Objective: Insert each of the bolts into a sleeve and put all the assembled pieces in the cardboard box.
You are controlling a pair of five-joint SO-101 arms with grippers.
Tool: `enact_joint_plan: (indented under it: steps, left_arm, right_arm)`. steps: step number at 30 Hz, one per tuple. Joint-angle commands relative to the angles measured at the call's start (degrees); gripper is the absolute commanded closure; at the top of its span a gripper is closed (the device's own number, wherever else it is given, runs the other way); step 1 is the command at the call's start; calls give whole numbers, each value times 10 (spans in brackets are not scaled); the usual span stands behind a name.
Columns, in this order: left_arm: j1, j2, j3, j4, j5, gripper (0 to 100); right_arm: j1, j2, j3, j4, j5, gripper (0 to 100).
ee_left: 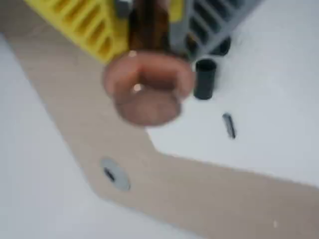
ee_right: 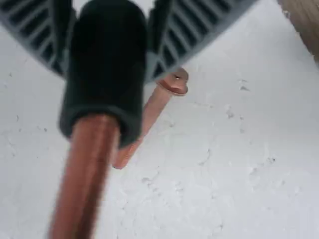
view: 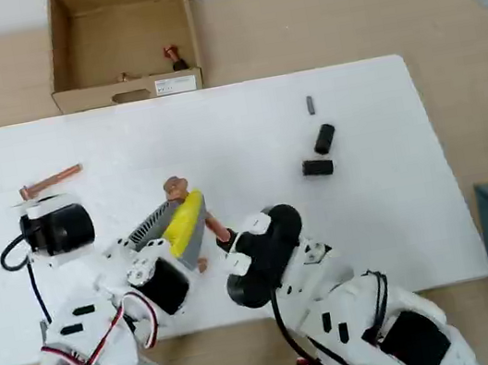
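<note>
Copper bolt gripped by left jaws; black sleeve gripped by right jaws.

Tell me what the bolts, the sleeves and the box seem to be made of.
The bolt looks like metal, copper or copper-plated, from its reddish-brown sheen. The sleeve is matte black, likely plastic or rubber. The cardboard box is plain brown, unfinished.

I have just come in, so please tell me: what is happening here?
The left gripper is shut on a copper bolt. The right gripper grips a black sleeve with a copper shaft in it. Two more bolts and two sleeves lie loose on the white mat. The cardboard box holds at least one assembled piece.
</note>
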Motion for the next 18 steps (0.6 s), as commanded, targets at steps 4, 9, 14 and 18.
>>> enact_joint_plan:
  steps: [4,9,14,18]
  left_arm:
    - [4,-4,7,-13,-1,998]
    - [5,-4,2,-12,-1,998]
    - [6,-4,-29,34,-2,998]
    - [6,-4,-67,91,-2,998]
  right_arm:
    - [-7,-68,-37,-16,6,989]
    - [-7,-68,-36,-16,6,989]
    - [-5,-68,-35,-16,6,989]
    - [-5,-68,-34,-16,4,989]
